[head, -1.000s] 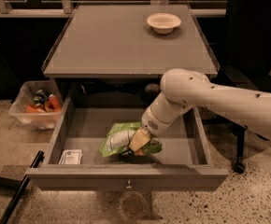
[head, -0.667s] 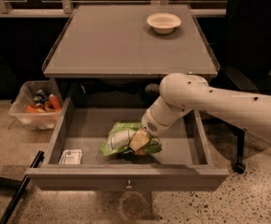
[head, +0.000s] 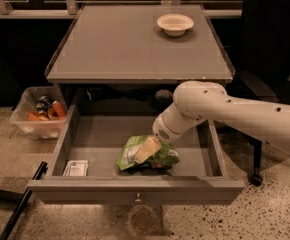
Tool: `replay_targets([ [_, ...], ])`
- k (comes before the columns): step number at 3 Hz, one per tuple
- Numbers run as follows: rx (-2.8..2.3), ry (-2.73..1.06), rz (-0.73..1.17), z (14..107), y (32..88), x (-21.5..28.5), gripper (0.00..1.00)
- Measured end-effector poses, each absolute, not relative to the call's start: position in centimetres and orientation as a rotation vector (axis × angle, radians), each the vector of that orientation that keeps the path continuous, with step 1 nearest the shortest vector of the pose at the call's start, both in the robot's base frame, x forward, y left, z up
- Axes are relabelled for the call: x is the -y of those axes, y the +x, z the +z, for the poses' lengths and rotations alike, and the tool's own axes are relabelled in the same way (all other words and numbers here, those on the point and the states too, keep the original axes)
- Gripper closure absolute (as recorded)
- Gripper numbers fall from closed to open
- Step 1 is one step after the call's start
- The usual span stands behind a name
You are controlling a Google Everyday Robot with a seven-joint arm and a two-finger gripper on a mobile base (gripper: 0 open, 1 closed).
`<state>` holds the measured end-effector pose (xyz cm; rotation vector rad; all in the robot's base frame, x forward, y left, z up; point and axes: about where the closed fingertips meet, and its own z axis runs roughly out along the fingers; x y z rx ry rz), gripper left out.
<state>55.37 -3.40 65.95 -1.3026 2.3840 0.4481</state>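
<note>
No legible text; claw (head: 147, 150) on bag (head: 168, 158)

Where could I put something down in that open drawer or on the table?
Drawer: bare floor between the small white packet and the green bag, and at back left. Crowded where the gripper sits on the bag. Tabletop: free except the bowl at back right.

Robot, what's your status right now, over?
Gripper down in open drawer, at green bag. Small white packet apart, drawer's front left. Bowl up on tabletop.

The single camera looks steeply down from in front of the table (head: 130, 49), fairly near, seemingly mounted high up. The gripper (head: 147, 150) sits mid-frame, inside the open drawer (head: 135, 188).
</note>
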Motion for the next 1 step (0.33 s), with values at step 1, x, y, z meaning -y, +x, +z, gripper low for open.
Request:
replay_targets([
  [1,-2.322,-1.285,0.389,68.09,56.52,3.96,0.0],
])
